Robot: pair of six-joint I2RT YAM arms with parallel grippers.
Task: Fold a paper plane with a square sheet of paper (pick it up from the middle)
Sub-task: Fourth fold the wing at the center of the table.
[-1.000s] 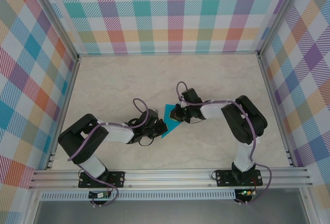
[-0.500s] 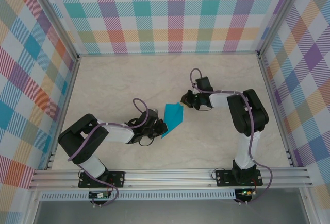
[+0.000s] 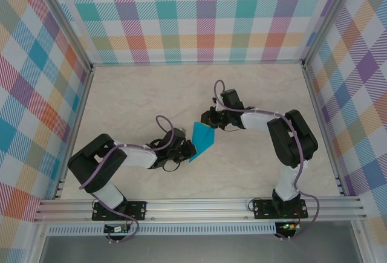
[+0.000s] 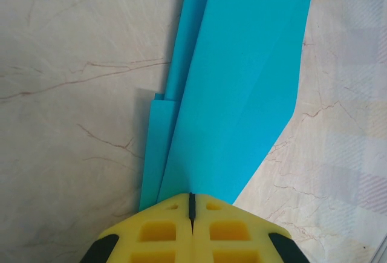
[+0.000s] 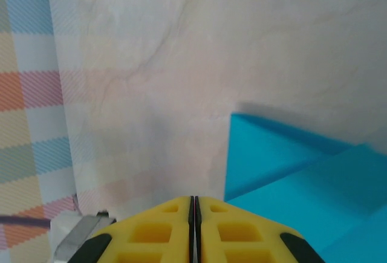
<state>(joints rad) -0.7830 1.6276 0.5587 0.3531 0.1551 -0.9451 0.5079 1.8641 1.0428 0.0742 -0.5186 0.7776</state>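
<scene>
The square sheet of paper is folded into a long, pointed teal-blue paper plane (image 3: 203, 138) with layered creases, lying on the marble tabletop. My left gripper (image 3: 188, 149) is shut on its narrow near end; in the left wrist view the paper plane (image 4: 239, 87) runs away from the yellow fingertips (image 4: 175, 210) of the left gripper (image 4: 191, 199). My right gripper (image 3: 209, 118) is slightly open with nothing in it, hovering just beyond the plane's wide far end. In the right wrist view the paper plane (image 5: 284, 154) lies to the right of the right gripper (image 5: 194, 201).
Aluminium rails (image 3: 199, 207) run along the near edge and both sides of the table (image 3: 133, 100). Plaid walls close in the back and sides. A purple cable (image 3: 164, 127) loops over my left wrist.
My right gripper left the plane's far end, swung out to the right, then came back beside its far corner. The left gripper and the plane stayed put.
</scene>
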